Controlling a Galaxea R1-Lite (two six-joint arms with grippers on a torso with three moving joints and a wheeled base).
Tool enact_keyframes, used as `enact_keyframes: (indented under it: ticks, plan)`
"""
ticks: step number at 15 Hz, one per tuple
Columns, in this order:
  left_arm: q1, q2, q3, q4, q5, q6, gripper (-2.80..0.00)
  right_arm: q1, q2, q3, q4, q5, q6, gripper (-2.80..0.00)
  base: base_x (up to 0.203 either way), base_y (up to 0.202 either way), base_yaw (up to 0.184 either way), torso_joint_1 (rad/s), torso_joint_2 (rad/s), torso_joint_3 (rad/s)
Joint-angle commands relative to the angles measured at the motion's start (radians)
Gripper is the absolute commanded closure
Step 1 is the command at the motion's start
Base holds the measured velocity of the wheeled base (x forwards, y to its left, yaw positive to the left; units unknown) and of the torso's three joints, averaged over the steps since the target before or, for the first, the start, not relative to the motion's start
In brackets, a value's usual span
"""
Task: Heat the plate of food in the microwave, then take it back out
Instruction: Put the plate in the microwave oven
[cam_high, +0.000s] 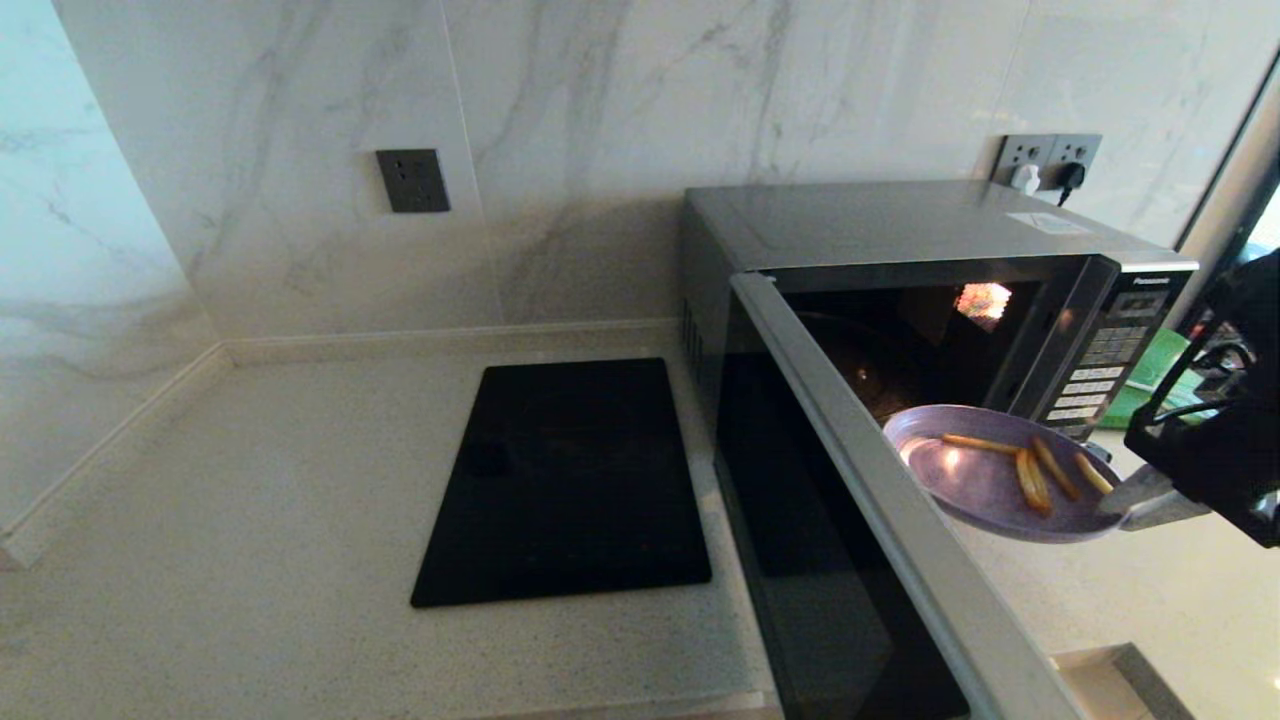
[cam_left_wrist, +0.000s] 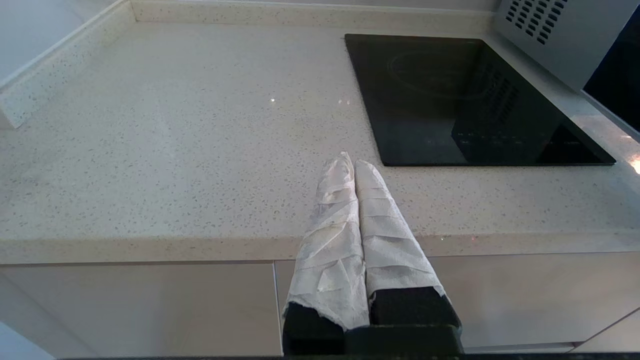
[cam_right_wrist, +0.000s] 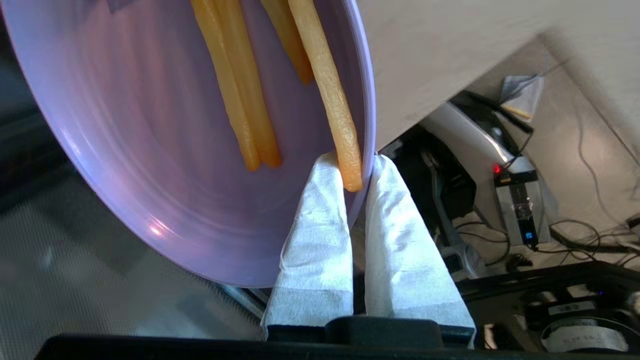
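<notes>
The lavender plate of food (cam_high: 985, 475) hangs in the air in front of the microwave's (cam_high: 900, 225) open cavity, several golden fries (cam_high: 1035, 480) on it. My right gripper (cam_high: 1125, 500) is shut on the plate's right rim, one white-wrapped finger inside the rim and one outside. In the right wrist view the plate (cam_right_wrist: 150, 150) fills the upper left of the frame and the gripper (cam_right_wrist: 361, 167) pinches its edge beside a fry (cam_right_wrist: 330, 100). The microwave door (cam_high: 880, 520) stands swung open toward me. My left gripper (cam_left_wrist: 350, 162) is shut and empty, at the counter's front edge.
A black glass cooktop (cam_high: 570, 480) lies flush in the speckled counter (cam_high: 250, 480) left of the microwave. Marble walls close the back and left. A green cutting board (cam_high: 1160, 375) shows behind the microwave's right side. Wall sockets (cam_high: 1045, 160) with plugs sit above it.
</notes>
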Motion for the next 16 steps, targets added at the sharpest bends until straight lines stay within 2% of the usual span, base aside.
enact_keyframes:
  ticks: [1, 4, 8, 11, 16]
  plan:
    - [0.0, 0.002, 0.0, 0.0, 0.001, -0.001, 0.0, 0.033, 0.019, -0.017, 0.003, 0.036, 0.003, 0.0, 0.0, 0.0, 0.0, 0.0, 0.0, 0.0]
    - [0.0, 0.002, 0.0, 0.0, 0.001, -0.001, 0.0, 0.057, 0.057, -0.055, 0.0, 0.046, 0.002, 0.0, 0.0, 0.0, 0.0, 0.0, 0.0, 0.0]
    - [0.0, 0.0, 0.0, 0.0, 0.001, -0.001, 0.0, 0.083, 0.178, -0.172, -0.026, 0.045, -0.001, 0.0, 0.0, 0.0, 0.0, 0.0, 0.0, 0.0]
    - [0.0, 0.0, 0.0, 0.0, 0.001, -0.001, 0.0, 0.103, 0.279, -0.284, -0.098, 0.04, 0.003, 0.0, 0.0, 0.0, 0.0, 0.0, 0.0, 0.0]
    - [0.0, 0.001, 0.0, 0.0, 0.001, -0.001, 0.0, 0.147, 0.434, -0.505, -0.111, 0.034, 0.013, 0.0, 0.0, 0.0, 0.0, 0.0, 0.0, 0.0]
